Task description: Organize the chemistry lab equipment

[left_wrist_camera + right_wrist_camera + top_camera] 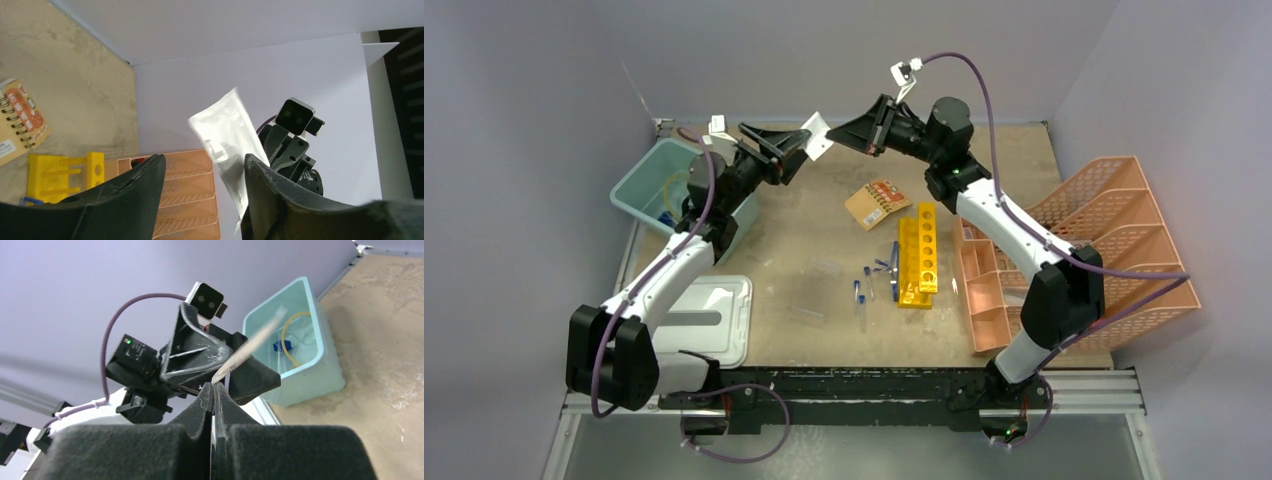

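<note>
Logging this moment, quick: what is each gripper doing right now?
Left gripper: open, fingers either side of the bag.
Right gripper: shut, pinching the bag's edge.

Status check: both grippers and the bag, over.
Right gripper shut on the bag, held in midair. Left gripper open, jaws either side of it. Nothing else between the arms.

A flat, pale bag (816,134) is held aloft – one yellow rack sits on the table, blue-capped tubes (860,296) scattered beside it.
</note>
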Tool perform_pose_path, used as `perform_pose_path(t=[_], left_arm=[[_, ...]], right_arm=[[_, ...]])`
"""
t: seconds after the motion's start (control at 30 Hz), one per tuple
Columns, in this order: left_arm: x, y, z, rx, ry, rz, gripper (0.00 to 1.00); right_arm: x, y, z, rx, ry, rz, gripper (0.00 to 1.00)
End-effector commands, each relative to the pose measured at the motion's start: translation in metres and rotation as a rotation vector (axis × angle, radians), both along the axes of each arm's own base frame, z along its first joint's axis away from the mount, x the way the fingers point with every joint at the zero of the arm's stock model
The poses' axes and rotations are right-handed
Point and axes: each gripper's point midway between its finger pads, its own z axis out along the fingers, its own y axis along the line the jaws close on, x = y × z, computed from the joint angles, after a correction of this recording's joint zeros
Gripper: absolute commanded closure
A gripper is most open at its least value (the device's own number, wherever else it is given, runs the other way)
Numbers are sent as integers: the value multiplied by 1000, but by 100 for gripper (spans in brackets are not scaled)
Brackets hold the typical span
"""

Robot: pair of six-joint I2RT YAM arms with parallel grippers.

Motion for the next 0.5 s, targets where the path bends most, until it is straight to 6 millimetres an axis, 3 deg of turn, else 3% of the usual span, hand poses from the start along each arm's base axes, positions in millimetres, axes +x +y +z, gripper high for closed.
perform_pose_path(t=[0.0,0.1,0.17,0.23,0.37,0.4,0.43,0.47], left_arm=[[-17,-1,57,-111,-188,-33,49],[-24,-1,74,-192,-231,-63,66],[-28,-1,83,-251,-248,-81,72],[-30,-1,87,-279,-247,-98,76],[-33,0,90,-292,-262,-95,99],[-34,2,91,-279,-271,-87,100],[-34,2,90,-261,-272,-77,100],[-32,3,89,-236,-270,-62,100]], right_arm=[[-22,-6,39,75,-85,33,100],[-24,-7,35,86,-64,35,100],[-24,-7,34,96,-51,38,100],[-24,-7,34,99,-49,34,100],[-23,-7,27,86,-25,31,100],[-24,-7,24,79,-23,34,100],[-24,-7,22,65,-21,31,96],[-22,-8,19,49,-20,18,86]])
